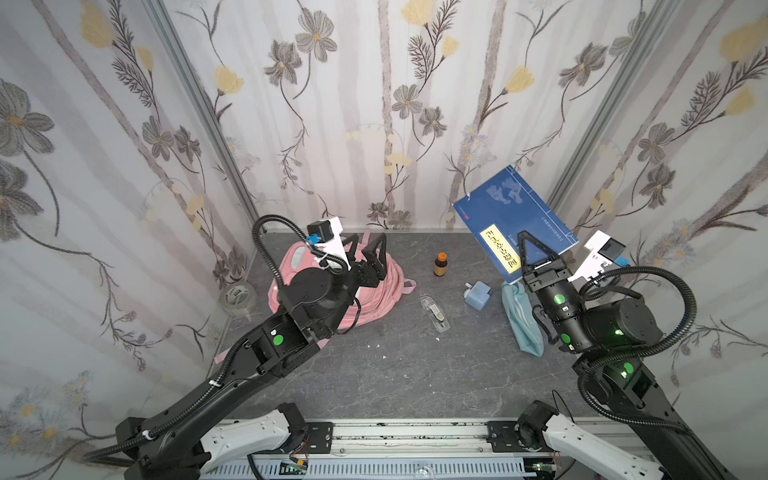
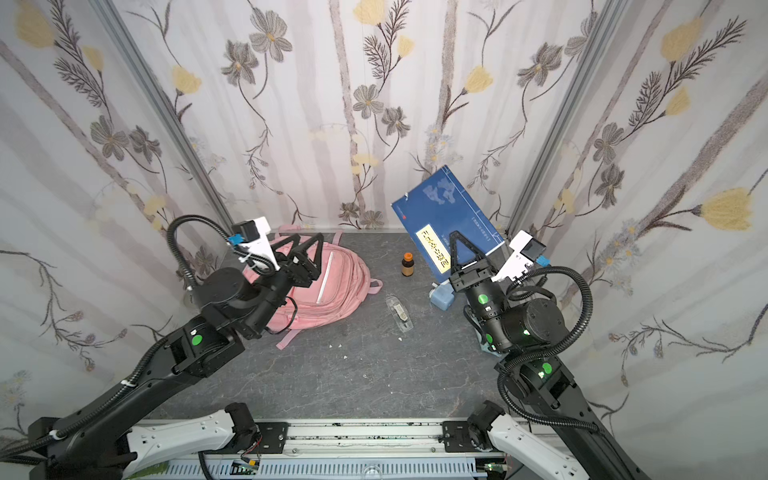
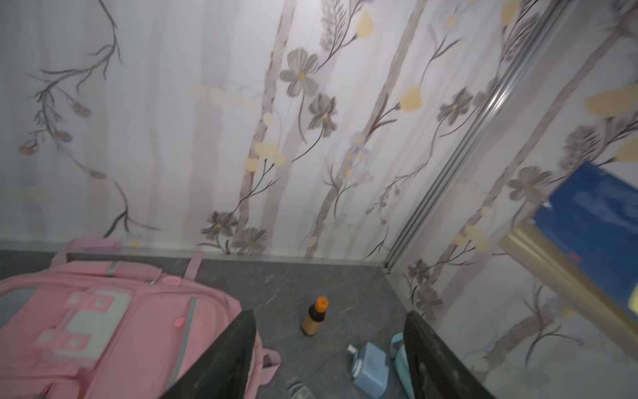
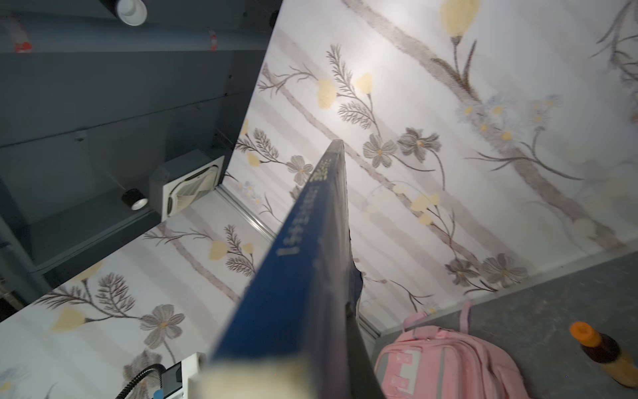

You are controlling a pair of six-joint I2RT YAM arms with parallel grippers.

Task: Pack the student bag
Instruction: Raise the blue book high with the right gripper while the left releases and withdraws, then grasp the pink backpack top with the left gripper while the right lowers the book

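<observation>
White walls (image 1: 365, 83) with gray and yellow flowers stand all around a dark gray surface (image 1: 395, 374), with shiny metal posts (image 1: 196, 91) in the corners.

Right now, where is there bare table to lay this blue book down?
The near half of the table, from the clear case to the front rail, is bare but for white scraps. Crowded at the back: pink backpack left, bottle middle, blue box and pouch right.

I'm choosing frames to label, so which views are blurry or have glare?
Both top views: sharp, evenly lit, bowed at the edges. Left wrist: soft all over, book smeared. Right wrist: book's near end out of focus, bright patch on the wall.
</observation>
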